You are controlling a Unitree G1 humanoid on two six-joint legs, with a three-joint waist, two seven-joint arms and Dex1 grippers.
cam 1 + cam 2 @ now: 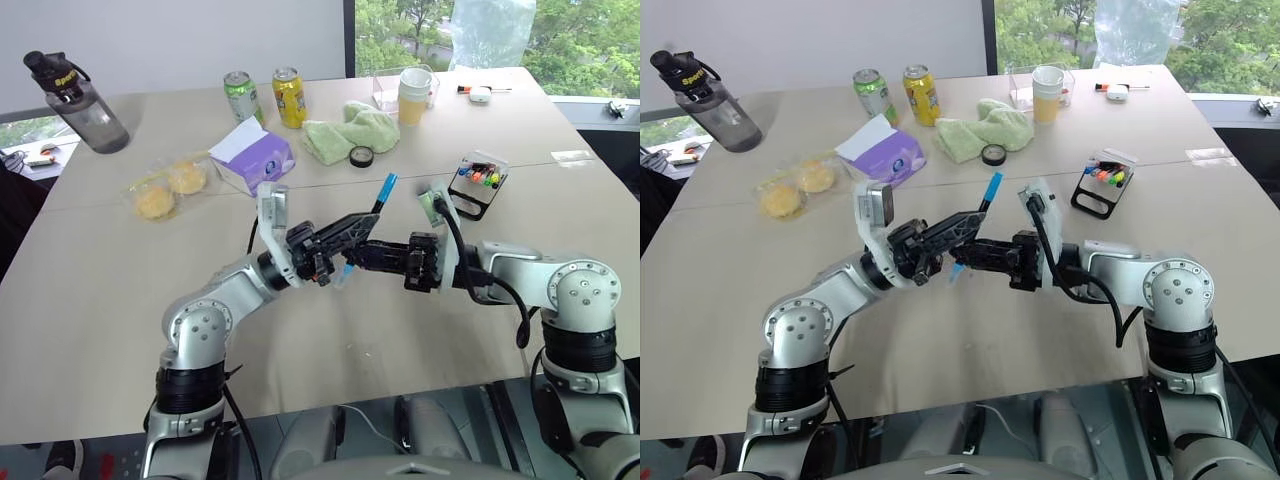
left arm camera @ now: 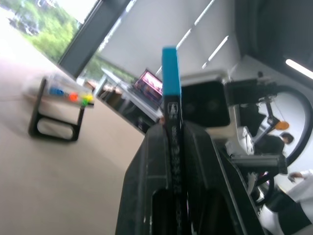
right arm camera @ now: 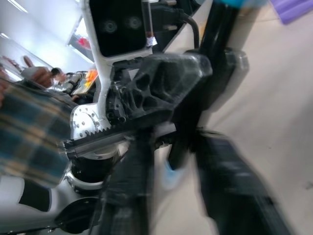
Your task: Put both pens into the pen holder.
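Note:
A black pen with a light-blue cap [image 1: 386,190] stands tilted above the table's middle, its cap up. My left gripper [image 1: 368,223] is shut on its barrel, and the left wrist view has the cap [image 2: 170,73] rising between the fingers. My right gripper [image 1: 352,256] reaches in from the right, open around the pen's lower part near the blue tip [image 3: 168,177]. The pen holder [image 1: 478,182], a black stand with coloured caps, sits on the table to the right, beyond my right arm. I cannot pick out the other pen.
Behind the grippers lie a purple tissue box [image 1: 252,155], a green cloth [image 1: 350,130] and a black tape roll [image 1: 361,156]. Two cans [image 1: 289,96], a dark bottle [image 1: 85,100] and a pale cup [image 1: 414,95] stand farther back; bagged pastries lie left of the tissue box.

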